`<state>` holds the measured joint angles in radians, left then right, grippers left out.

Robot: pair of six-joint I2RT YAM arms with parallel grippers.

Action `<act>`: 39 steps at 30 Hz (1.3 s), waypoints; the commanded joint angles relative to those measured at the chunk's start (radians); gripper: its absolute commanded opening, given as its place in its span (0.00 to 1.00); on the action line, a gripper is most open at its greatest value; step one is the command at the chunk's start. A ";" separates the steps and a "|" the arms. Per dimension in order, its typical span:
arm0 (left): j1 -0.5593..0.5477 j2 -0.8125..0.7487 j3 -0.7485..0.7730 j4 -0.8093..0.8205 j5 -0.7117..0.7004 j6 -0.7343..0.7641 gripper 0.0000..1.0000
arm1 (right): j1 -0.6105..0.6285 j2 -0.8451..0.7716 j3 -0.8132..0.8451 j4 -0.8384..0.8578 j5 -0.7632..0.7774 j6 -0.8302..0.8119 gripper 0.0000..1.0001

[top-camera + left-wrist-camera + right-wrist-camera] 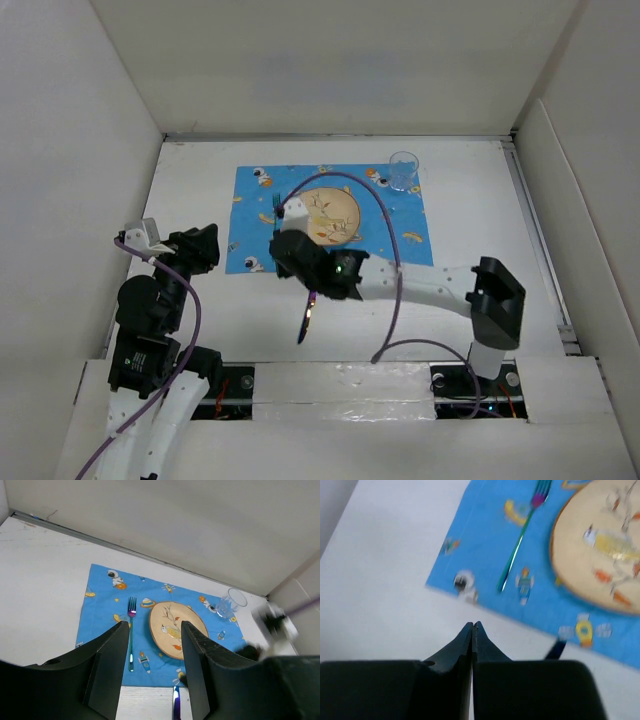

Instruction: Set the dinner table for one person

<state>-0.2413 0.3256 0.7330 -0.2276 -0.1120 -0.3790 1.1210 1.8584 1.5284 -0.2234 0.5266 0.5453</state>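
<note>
On the white dinner table (470, 230) lies a blue space-print placemat (410, 235) carrying a tan bird-pattern plate (335, 208), a clear glass (403, 170) at its far right corner, and an iridescent fork (131, 630) left of the plate. An iridescent knife (307, 318) rests on the bare tabletop in front of the mat. My right gripper (283, 258) hovers over the mat's near edge, shut, with nothing between its fingertips (472, 626); the knife's dark end (555, 650) shows just to its right. My left gripper (203, 246) is open and empty at the table's left, its fingers (112, 645) framing fork and plate.
White walls enclose the table on the left, back and right. A purple cable (385, 215) arcs over the plate and mat from the right arm (430, 285). The right arm's black elbow (497, 300) stands at the right near edge.
</note>
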 commanded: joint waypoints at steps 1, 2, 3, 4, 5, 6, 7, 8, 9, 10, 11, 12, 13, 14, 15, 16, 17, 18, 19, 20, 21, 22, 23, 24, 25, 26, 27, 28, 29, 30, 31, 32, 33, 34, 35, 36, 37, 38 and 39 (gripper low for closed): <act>-0.006 0.006 0.002 0.056 0.020 -0.001 0.43 | 0.117 -0.079 -0.192 -0.008 0.133 0.043 0.08; -0.006 0.006 0.002 0.053 0.021 -0.001 0.43 | 0.161 -0.091 -0.245 -0.036 0.156 0.076 0.17; -0.006 0.006 0.002 0.053 0.023 -0.001 0.43 | 0.180 -0.097 -0.257 -0.122 0.162 0.111 0.36; -0.006 0.004 0.002 0.057 0.026 -0.003 0.43 | 0.200 -0.093 -0.261 -0.160 0.174 0.175 0.42; -0.006 0.004 0.000 0.059 0.031 -0.003 0.43 | 0.233 -0.087 -0.266 -0.200 0.199 0.209 0.46; -0.006 0.009 0.000 0.062 0.035 -0.003 0.43 | 0.247 -0.077 -0.266 -0.264 0.207 0.244 0.49; -0.006 0.018 0.000 0.063 0.038 -0.003 0.43 | 0.258 -0.059 -0.266 -0.284 0.208 0.281 0.50; -0.006 0.023 0.002 0.065 0.049 -0.001 0.43 | 0.258 -0.048 -0.264 -0.294 0.198 0.292 0.50; -0.006 0.026 0.003 0.065 0.057 -0.001 0.43 | 0.272 -0.038 -0.263 -0.291 0.196 0.300 0.50; -0.006 0.029 0.003 0.065 0.061 -0.001 0.43 | 0.272 -0.019 -0.264 -0.284 0.190 0.306 0.50; -0.006 0.027 0.003 0.065 0.061 -0.001 0.42 | 0.272 -0.008 -0.263 -0.280 0.185 0.314 0.50; -0.006 0.029 0.000 0.065 0.058 -0.001 0.43 | 0.272 0.002 -0.257 -0.284 0.187 0.323 0.50; -0.006 0.030 0.002 0.063 0.054 -0.001 0.42 | 0.272 0.007 -0.254 -0.281 0.190 0.326 0.50; -0.006 0.033 0.003 0.060 0.054 -0.001 0.42 | 0.261 0.019 -0.257 -0.272 0.188 0.324 0.50; -0.006 0.030 0.002 0.062 0.057 -0.001 0.42 | 0.261 0.022 -0.261 -0.245 0.172 0.317 0.50; -0.006 0.026 0.002 0.063 0.060 0.000 0.42 | 0.246 0.024 -0.270 -0.235 0.168 0.312 0.49; -0.006 0.027 0.002 0.063 0.055 0.000 0.42 | 0.232 0.028 -0.275 -0.229 0.167 0.315 0.49; -0.006 0.027 0.002 0.063 0.052 0.000 0.42 | 0.232 0.027 -0.280 -0.216 0.155 0.317 0.49; -0.006 0.030 0.003 0.062 0.052 0.002 0.42 | 0.208 0.027 -0.295 -0.202 0.145 0.309 0.48; -0.006 0.029 0.003 0.060 0.052 0.003 0.42 | 0.207 0.027 -0.303 -0.182 0.130 0.306 0.48; -0.006 0.026 0.002 0.062 0.054 0.003 0.42 | 0.194 0.028 -0.313 -0.142 0.124 0.301 0.48; -0.006 0.024 0.000 0.065 0.055 0.000 0.42 | 0.194 0.031 -0.320 -0.130 0.122 0.306 0.47; -0.006 0.026 0.002 0.063 0.055 0.000 0.42 | 0.178 0.038 -0.321 -0.117 0.112 0.312 0.47; -0.006 0.029 0.002 0.063 0.055 0.002 0.42 | 0.163 0.060 -0.317 -0.108 0.105 0.314 0.45; -0.006 0.029 0.002 0.063 0.055 0.002 0.42 | 0.163 0.073 -0.309 -0.108 0.095 0.312 0.44; -0.006 0.029 0.002 0.063 0.058 0.002 0.42 | 0.154 0.085 -0.294 -0.114 0.092 0.320 0.44; -0.006 0.026 0.000 0.063 0.060 0.002 0.42 | 0.154 0.094 -0.290 -0.125 0.093 0.324 0.42; -0.006 0.026 0.000 0.062 0.058 0.003 0.42 | 0.154 0.104 -0.293 -0.125 0.092 0.332 0.41; -0.006 0.026 0.000 0.062 0.057 0.003 0.42 | 0.154 0.101 -0.301 -0.117 0.085 0.335 0.40; -0.006 0.030 0.000 0.062 0.057 0.002 0.42 | 0.154 0.097 -0.321 -0.114 0.081 0.338 0.38; -0.006 0.030 0.002 0.060 0.060 0.002 0.42 | 0.154 0.085 -0.335 -0.113 0.079 0.349 0.37; -0.006 0.030 0.000 0.060 0.063 0.003 0.42 | 0.154 0.076 -0.349 -0.108 0.079 0.357 0.37; -0.006 0.030 0.000 0.060 0.063 0.002 0.42 | 0.163 0.068 -0.385 -0.108 0.078 0.363 0.34; -0.006 0.036 0.000 0.060 0.063 0.002 0.42 | 0.163 0.044 -0.425 -0.105 0.075 0.383 0.32; -0.006 0.036 0.000 0.060 0.063 0.002 0.42 | 0.175 0.032 -0.445 -0.102 0.072 0.383 0.32; -0.006 0.038 0.000 0.060 0.066 0.002 0.42 | 0.175 0.021 -0.445 -0.097 0.067 0.386 0.32; -0.006 0.039 0.000 0.060 0.069 0.002 0.42 | 0.187 0.007 -0.474 -0.099 0.062 0.389 0.30; -0.006 0.039 0.000 0.063 0.074 0.002 0.42 | 0.188 -0.004 -0.485 -0.114 0.067 0.393 0.28; -0.006 0.038 0.000 0.065 0.074 0.002 0.42 | 0.200 -0.007 -0.494 -0.120 0.075 0.400 0.27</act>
<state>-0.2413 0.3515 0.7330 -0.2150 -0.0566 -0.3790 1.2907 1.8523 1.0920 -0.2909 0.6212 0.8948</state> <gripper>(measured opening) 0.425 0.280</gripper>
